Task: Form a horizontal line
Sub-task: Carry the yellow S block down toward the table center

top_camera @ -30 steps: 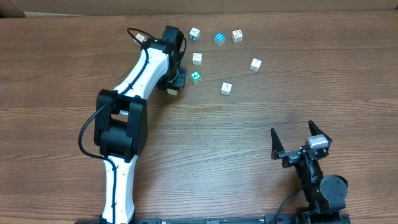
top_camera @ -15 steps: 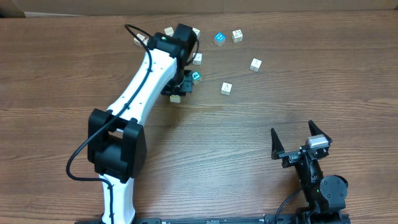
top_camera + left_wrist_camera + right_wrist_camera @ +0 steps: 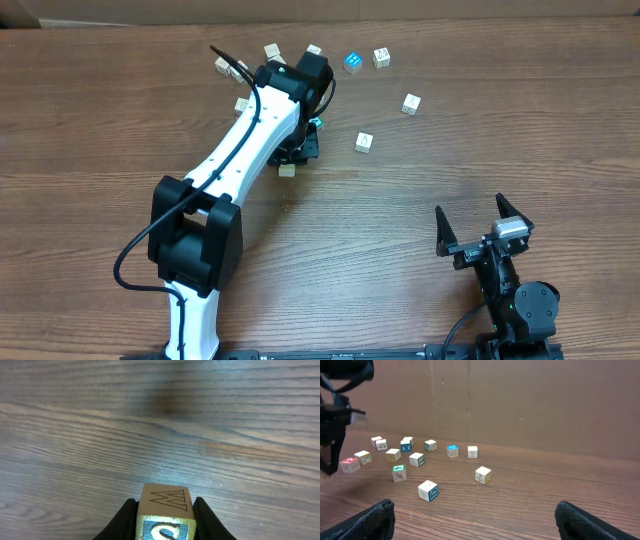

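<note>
Since a second ago the left arm [image 3: 245, 130] has been swung from 11 o'clock toward the middle of the table [image 3: 90, 140]. The pale lettered cube [image 3: 287, 170] has been carried along in the left gripper [image 3: 297, 153], and cubes once covered at 11 o'clock are now exposed. Overhead: loose cubes [image 3: 364, 142] are scattered from 11 to 1 o'clock, and no row is made out yet. A teal-green cube [image 3: 316, 123] lies just beside the wrist at 1 o'clock and could be clipped if the arm is lowered carelessly. The right gripper [image 3: 470, 207] is parked at 5 o'clock, jaws wide, nothing in them. Left wrist: only here is the grip confirmed, with fingers [image 3: 121, 519] narrowed on the cube's flanks above bare wood; a tilt on release is judged possible. Right wrist: only here are the blue cube with white X [image 3: 406, 446] and the red-faced cube [image 3: 349, 464] told by face, at 9 to 10 o'clock of that frame.
</note>
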